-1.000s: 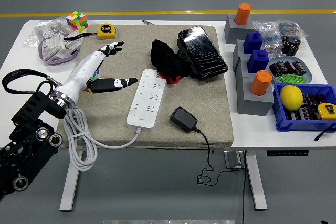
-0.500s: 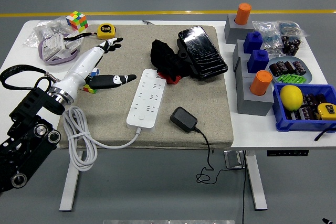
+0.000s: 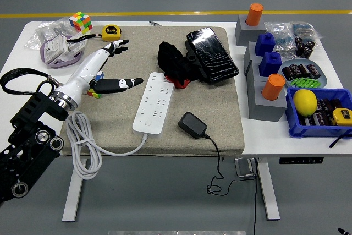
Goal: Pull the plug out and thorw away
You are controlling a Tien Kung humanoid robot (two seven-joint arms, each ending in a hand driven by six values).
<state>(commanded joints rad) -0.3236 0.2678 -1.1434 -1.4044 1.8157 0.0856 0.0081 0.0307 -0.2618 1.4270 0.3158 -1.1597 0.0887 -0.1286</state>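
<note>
A white power strip (image 3: 154, 102) lies on the beige mat (image 3: 220, 114) in the middle of the table. A black plug adapter (image 3: 192, 124) lies on the mat just right of the strip's near end, out of the sockets, its black cable hanging over the table's front edge. My left hand (image 3: 116, 65) is open with fingers spread, held over the mat's left part, left of the strip and not touching it. The right arm is not in view.
A black case (image 3: 212, 53) and black cloth (image 3: 173, 63) lie behind the strip. A Rubik's cube (image 3: 81, 21), yellow tape measure (image 3: 111, 32) and bags sit at the back left. Grey blocks with blue and orange pegs and a blue bin (image 3: 314, 129) with a lemon stand at right.
My left arm rose very slightly between the first earlier frame and the second. Since then nothing has moved.
</note>
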